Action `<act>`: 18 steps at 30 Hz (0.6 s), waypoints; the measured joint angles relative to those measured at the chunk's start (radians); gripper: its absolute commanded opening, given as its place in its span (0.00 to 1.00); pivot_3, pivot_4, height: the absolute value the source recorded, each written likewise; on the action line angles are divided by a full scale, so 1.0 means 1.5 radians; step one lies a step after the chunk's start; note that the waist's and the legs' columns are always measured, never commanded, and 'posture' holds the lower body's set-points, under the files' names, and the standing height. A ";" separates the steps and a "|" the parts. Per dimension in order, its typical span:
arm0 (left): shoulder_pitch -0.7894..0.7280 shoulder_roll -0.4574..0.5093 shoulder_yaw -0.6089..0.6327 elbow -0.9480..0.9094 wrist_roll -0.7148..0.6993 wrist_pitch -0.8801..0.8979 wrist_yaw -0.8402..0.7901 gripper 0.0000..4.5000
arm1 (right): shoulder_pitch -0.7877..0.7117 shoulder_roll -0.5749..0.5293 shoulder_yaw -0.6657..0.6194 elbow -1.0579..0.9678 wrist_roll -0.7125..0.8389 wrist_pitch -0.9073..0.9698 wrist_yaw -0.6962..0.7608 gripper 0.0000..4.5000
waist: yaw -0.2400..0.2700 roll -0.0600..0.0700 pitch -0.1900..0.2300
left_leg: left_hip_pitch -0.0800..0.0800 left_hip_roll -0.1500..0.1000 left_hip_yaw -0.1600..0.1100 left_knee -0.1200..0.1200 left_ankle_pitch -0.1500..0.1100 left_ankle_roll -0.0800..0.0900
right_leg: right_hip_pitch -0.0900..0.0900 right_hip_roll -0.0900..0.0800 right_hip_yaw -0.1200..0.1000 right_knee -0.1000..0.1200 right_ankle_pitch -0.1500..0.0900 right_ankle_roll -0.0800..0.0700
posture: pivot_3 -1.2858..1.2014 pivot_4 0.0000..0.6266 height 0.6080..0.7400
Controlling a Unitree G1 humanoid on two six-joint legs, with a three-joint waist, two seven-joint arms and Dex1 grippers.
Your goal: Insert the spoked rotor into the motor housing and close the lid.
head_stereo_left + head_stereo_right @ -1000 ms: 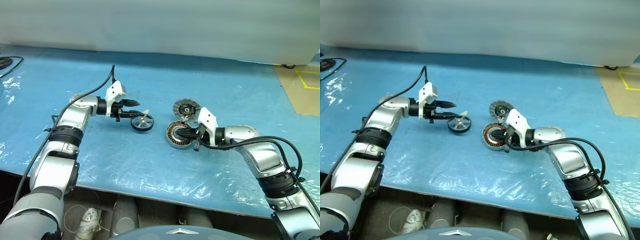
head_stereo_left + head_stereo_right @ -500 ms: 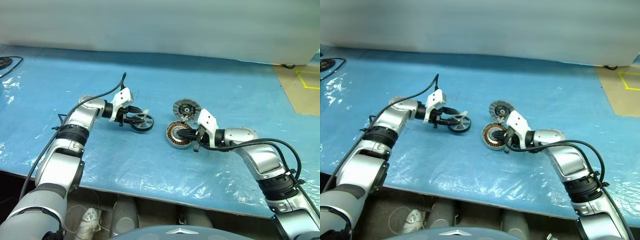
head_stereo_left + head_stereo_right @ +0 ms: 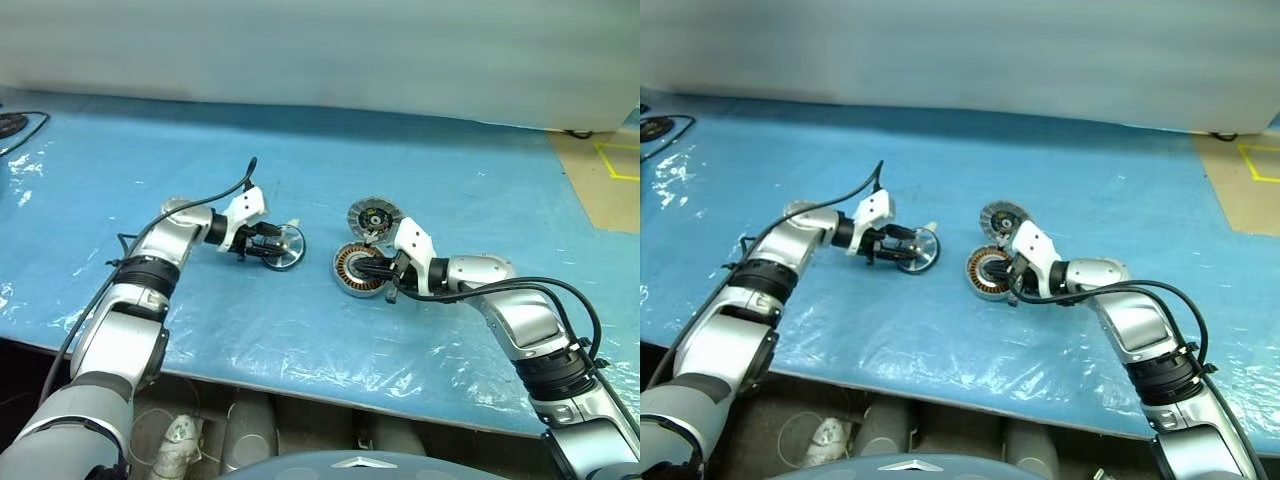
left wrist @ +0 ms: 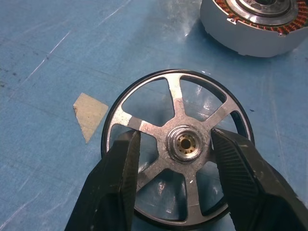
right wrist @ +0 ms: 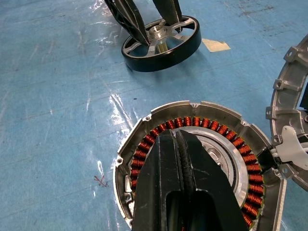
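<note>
I am working over the blue film-covered table [image 3: 480, 170], and its slick, wrinkled sheet is my first worry: any part I nudge sideways may slide instead of staying put.

The motor housing [image 3: 346, 268] lies flat near the middle, copper windings up. My right gripper [image 5: 174, 134] is pinched fully closed with nothing in it, its tips over the housing's shiny centre hub. While it sits there it blocks the opening, so anything brought in would strike it. If it presses off-centre, I judge the ring could tip or skate.

The motor's lid [image 3: 372, 216] rests just beyond the housing, close to the right wrist and untouched. A careless swing of that arm could knock it away.

Well to the left lies the spoked rotor, a black-rimmed wheel [image 4: 186, 143]. My left gripper [image 4: 175, 137] stands half open astride its hub, one finger over each side, clamped on the wheel and tilting it. If the fingers are gripping the spokes rather than the hub, I expect them to jam or flip the wheel. Too shallow a bite would drop it.

A small tape scrap [image 4: 90, 114] beside the wheel could snag under the rim
</note>
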State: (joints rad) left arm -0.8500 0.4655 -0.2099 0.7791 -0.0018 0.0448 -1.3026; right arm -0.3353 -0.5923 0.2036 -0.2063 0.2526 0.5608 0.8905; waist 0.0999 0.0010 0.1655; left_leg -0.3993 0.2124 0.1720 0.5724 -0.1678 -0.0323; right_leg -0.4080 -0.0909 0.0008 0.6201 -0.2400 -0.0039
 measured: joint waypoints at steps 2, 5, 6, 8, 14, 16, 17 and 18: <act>0.001 -0.002 -0.001 -0.004 0.003 -0.003 0.003 0.54 | 0.000 0.001 0.002 0.000 0.000 0.000 0.000 0.00 | 0.000 0.000 0.000 | 0.000 0.000 0.000 0.000 0.000 0.000 | 0.000 0.000 0.000 0.000 0.000 0.000 | 0.52 0.24 1.00; 0.007 -0.003 -0.011 -0.018 0.011 -0.009 0.007 0.54 | 0.000 0.001 0.003 0.000 0.000 0.000 0.000 0.00 | 0.000 0.000 0.000 | 0.001 0.000 0.000 0.000 0.000 0.000 | 0.001 0.000 0.000 0.000 0.000 0.000 | 0.52 0.24 1.00; 0.008 -0.003 -0.013 -0.023 0.015 -0.010 0.009 0.54 | -0.001 0.001 0.003 0.000 0.000 0.000 0.000 0.00 | 0.000 0.000 0.000 | 0.001 0.000 0.000 0.000 0.000 0.000 | 0.001 0.000 0.000 0.000 0.000 0.000 | 0.52 0.24 1.00; 0.009 -0.002 -0.021 -0.032 0.022 -0.016 0.014 0.54 | -0.002 0.001 0.003 0.000 0.000 0.000 -0.001 0.00 | 0.000 0.000 0.000 | 0.002 -0.001 0.000 0.000 0.000 0.000 | 0.001 -0.001 0.000 0.000 0.000 0.000 | 0.52 0.24 1.00; 0.008 -0.001 -0.036 -0.041 0.042 -0.028 0.021 0.39 | -0.008 0.001 0.003 0.000 -0.001 0.000 -0.002 0.00 | 0.001 0.002 -0.001 | 0.005 -0.002 0.000 -0.001 0.000 0.000 | 0.004 -0.002 0.001 0.000 0.000 0.000 | 0.52 0.24 1.00; 0.008 -0.002 -0.036 -0.041 0.043 -0.028 0.025 0.39 | -0.010 0.001 0.003 0.000 -0.001 -0.002 -0.001 0.00 | 0.001 0.002 -0.001 | 0.007 -0.003 0.000 -0.001 0.000 0.000 | 0.006 -0.002 0.001 0.000 0.000 0.000 | 0.52 0.24 1.00; 0.008 -0.002 -0.036 -0.041 0.043 -0.027 0.026 0.39 | -0.010 0.001 0.003 0.000 0.000 -0.003 -0.001 0.00 | 0.001 0.002 -0.001 | 0.007 -0.003 0.000 -0.001 0.000 0.000 | 0.006 -0.003 0.001 0.000 0.000 0.000 | 0.52 0.24 1.00; 0.008 -0.002 -0.036 -0.041 0.043 -0.027 0.026 0.39 | -0.010 0.001 0.003 0.000 0.000 -0.003 -0.001 0.00 | 0.001 0.002 -0.001 | 0.007 -0.003 0.000 -0.001 0.000 0.000 | 0.006 -0.003 0.001 0.000 0.000 0.000 | 0.52 0.24 1.00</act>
State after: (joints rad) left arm -0.8377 0.4626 -0.2646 0.7182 0.0631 0.0049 -1.2636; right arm -0.3499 -0.5908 0.2078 -0.2063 0.2519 0.5559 0.8885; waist 0.1011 0.0033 0.1641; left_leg -0.3891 0.2085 0.1722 0.5706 -0.1680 -0.0321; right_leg -0.3997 -0.0948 0.0028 0.6197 -0.2404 -0.0037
